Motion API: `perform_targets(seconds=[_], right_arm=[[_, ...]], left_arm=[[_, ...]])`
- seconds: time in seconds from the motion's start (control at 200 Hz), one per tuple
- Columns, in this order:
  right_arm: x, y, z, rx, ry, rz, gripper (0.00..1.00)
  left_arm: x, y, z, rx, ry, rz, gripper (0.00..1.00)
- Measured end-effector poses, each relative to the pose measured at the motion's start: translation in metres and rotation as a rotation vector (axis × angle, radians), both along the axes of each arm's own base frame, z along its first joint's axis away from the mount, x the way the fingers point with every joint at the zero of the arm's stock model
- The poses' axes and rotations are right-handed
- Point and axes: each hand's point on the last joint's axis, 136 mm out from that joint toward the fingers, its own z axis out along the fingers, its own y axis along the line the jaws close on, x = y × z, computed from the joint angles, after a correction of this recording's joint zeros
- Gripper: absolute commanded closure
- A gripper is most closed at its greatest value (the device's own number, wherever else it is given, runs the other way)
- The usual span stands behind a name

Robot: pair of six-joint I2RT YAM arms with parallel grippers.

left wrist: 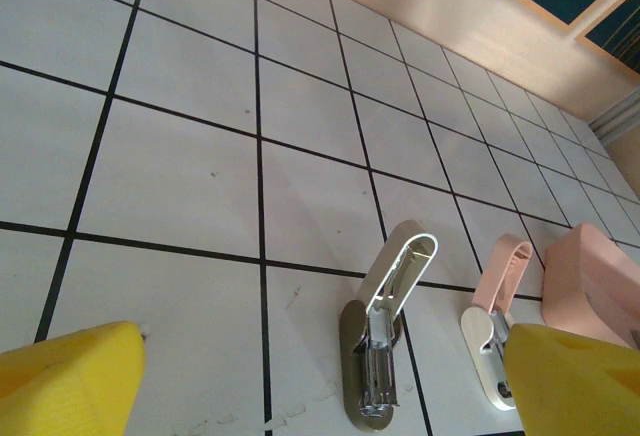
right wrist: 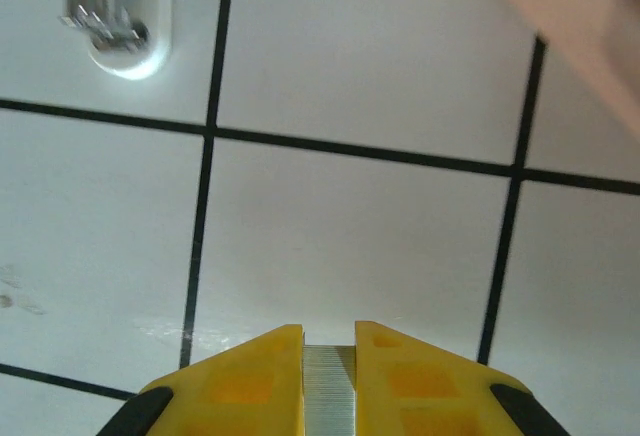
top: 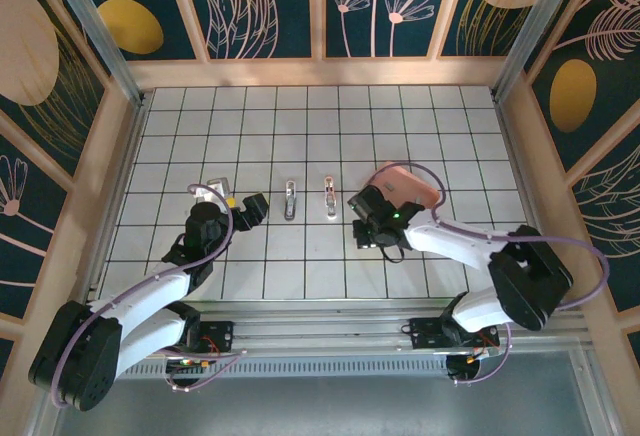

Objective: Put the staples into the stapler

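Status from my end:
right pincer (right wrist: 329, 338) clamped on the thin silvery metal staple strip (right wrist: 329, 388), left pincer (left wrist: 320, 356) gaping wide with nothing in it.

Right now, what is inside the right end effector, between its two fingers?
The right end effector is shut on the staples, a thin silvery strip. The yellow fingers cover its sides; its rear end cannot be seen.

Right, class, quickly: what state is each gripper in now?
Left gripper: open, holding nothing.
Right gripper: shut on the staples.
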Motion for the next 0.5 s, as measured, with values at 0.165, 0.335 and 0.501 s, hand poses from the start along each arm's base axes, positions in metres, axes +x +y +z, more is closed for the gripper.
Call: perform_targets(seconds=[0.165, 0.335, 0.501], right_arm=[[-0.008, 0.004, -0.02, -0.02, 0.062, 0.014, 0.83], [-0.01, 0.006, -0.028, -0.031, 0.085, 0.038, 0.8], [-0.01, 0.007, -0.032, -0.058, 0.097, 0.062, 0.74]], left_arm=[[0.001, 0.002, 0.0, 0.005, -0.001, 0.013, 0.07], [0.001, 0.002, -0.003, 0.008, 0.006, 0.013, 0.07], [0.001, 0.002, -0.005, 0.011, 0.014, 0.013, 0.07]])
